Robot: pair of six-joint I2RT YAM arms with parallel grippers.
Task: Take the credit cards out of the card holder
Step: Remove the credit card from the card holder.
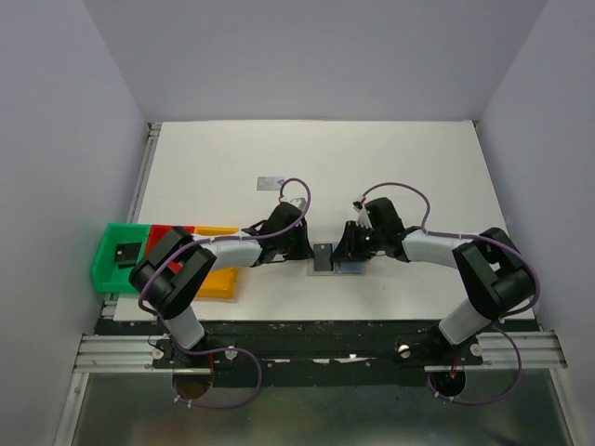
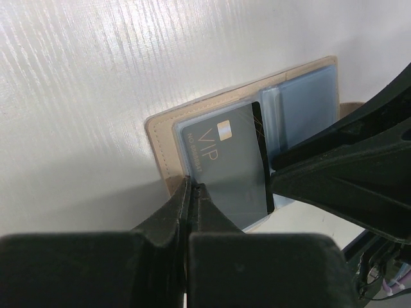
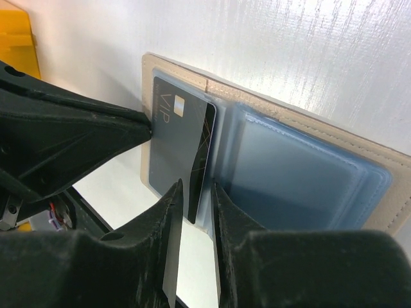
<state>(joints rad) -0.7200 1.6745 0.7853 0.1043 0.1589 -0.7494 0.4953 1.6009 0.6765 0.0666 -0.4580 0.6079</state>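
Reads "VIP" in pale letters on the dark card (image 2: pixel 225 173) in the holder (image 2: pixel 160 138), legible from both wrists.

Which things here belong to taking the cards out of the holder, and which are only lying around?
Job: holder, VIP card in it, grey card on the table.
Lying about: green bin, red bin, yellow bin, black block in the green bin.

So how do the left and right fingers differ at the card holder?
The left fingers are shut, tips at the edge of the card holder; the right fingers stand apart. Nothing shows between the left fingers; the edge of the dark VIP card sits between the right fingers. Both are at the same open holder.
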